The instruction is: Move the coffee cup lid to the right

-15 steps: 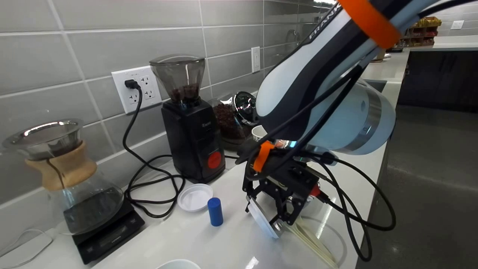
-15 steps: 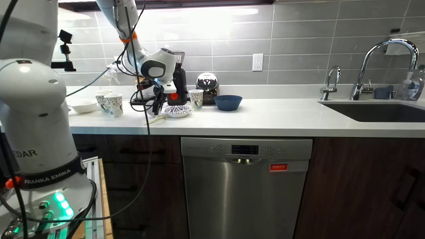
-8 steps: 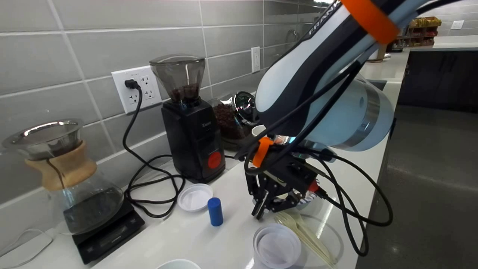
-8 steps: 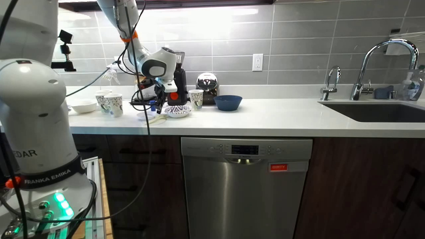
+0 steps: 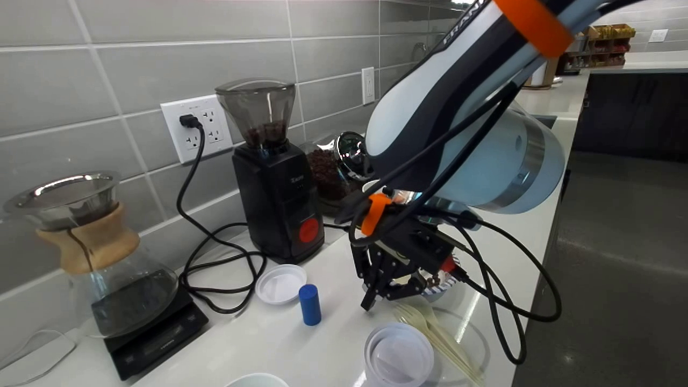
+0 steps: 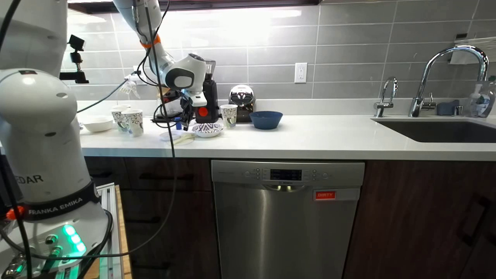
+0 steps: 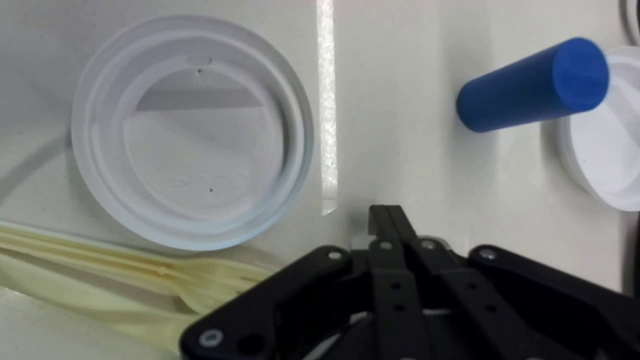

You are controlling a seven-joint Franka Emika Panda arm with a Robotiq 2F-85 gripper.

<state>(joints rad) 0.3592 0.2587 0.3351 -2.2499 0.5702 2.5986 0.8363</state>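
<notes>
The coffee cup lid (image 7: 200, 145), whitish with a raised rim and sunken middle, lies flat on the counter at the left of the wrist view. In an exterior view the lid (image 5: 399, 356) rests near the front, beside pale plastic cutlery. My gripper (image 7: 385, 207) is shut, its fingertips pressed together with nothing between them. It hovers above the counter, to the right of the lid's lower rim in the wrist view and apart from it. Seen from outside, the gripper (image 5: 367, 307) points down between the lid and the grinder.
A blue cylinder (image 7: 530, 85) stands near a plainer white disc (image 7: 607, 145). The pale cutlery (image 5: 441, 344) lies against the lid's side. A patterned plate (image 6: 208, 130), a paper cup (image 6: 228, 116) and a blue bowl (image 6: 266, 120) stand farther along. The black grinder (image 5: 277, 199) is behind.
A second ago the lid was tipped on edge at the gripper's fingers; now it lies flat on the counter. The gripper has shut and drawn slightly up and away.
</notes>
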